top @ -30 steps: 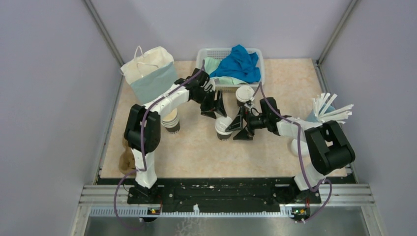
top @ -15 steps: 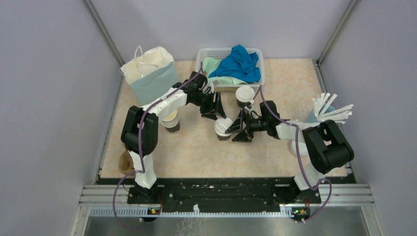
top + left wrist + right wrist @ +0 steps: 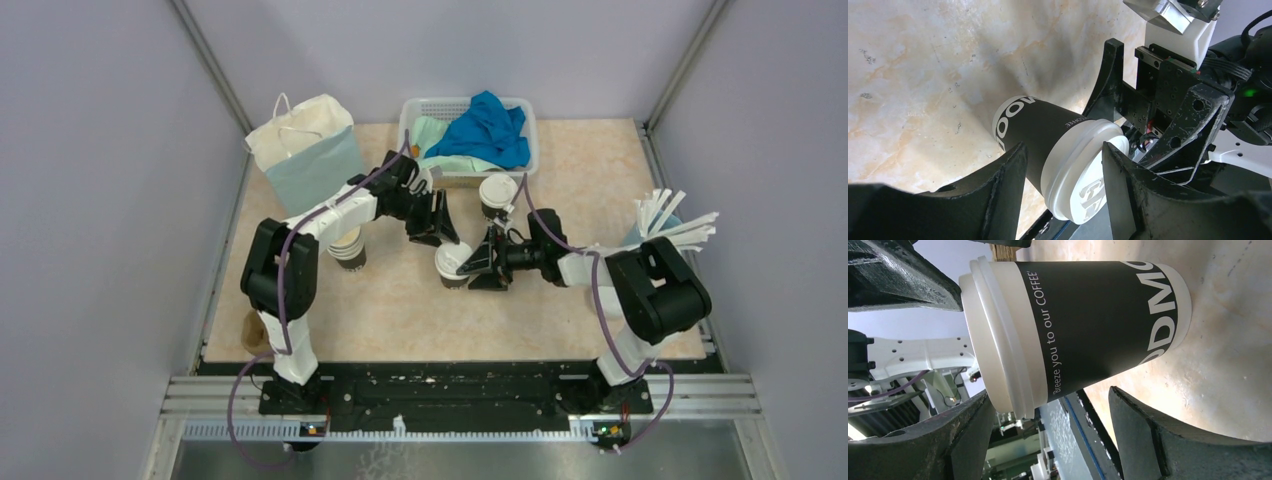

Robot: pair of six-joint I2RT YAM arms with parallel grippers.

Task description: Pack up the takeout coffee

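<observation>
Black with white lettering and a white lid [image 3: 1082, 186], the coffee cup [image 3: 452, 264] stood upright near the middle of the beige table [image 3: 400, 320]. And both arms were right on it! The left gripper [image 3: 443, 232] came at it from the far side, jaws a little over half open, its fingers [image 3: 1003, 185] straddling the lid end. Whether they touched the cup could not be told. The right gripper [image 3: 478, 262] faced it from the right, partly closed, with the cup between its jaws and most likely held. A second lidded cup [image 3: 497, 192] stood just behind, near the white basket [image 3: 415, 108] with its blue cloth [image 3: 488, 128]. At far left stood the paper bag [image 3: 300, 150].
</observation>
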